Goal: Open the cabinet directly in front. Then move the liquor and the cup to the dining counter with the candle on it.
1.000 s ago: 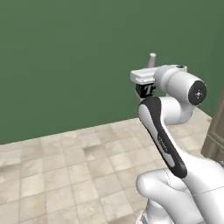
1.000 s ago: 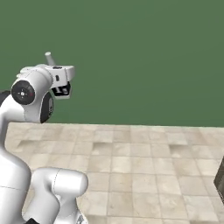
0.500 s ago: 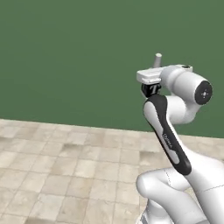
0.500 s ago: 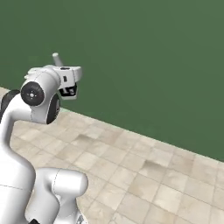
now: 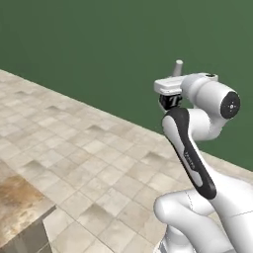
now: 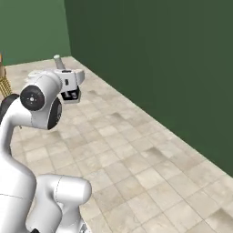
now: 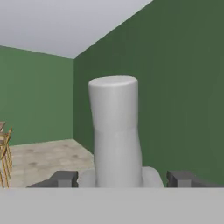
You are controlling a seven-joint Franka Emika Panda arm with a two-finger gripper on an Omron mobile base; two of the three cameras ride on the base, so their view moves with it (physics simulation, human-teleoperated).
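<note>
Two pincer [image 7: 124, 177] tips are closed on a pale grey bottle [image 7: 113, 131] rising between them, possibly the liquor: likely hard, smooth, best gripped low on its sides; marble tabletop [image 5: 20, 202] is lying nearby.

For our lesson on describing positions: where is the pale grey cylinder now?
The pale grey cylinder stands upright at the hand view's centre, between the tool's two tips, the green wall behind it.
</note>
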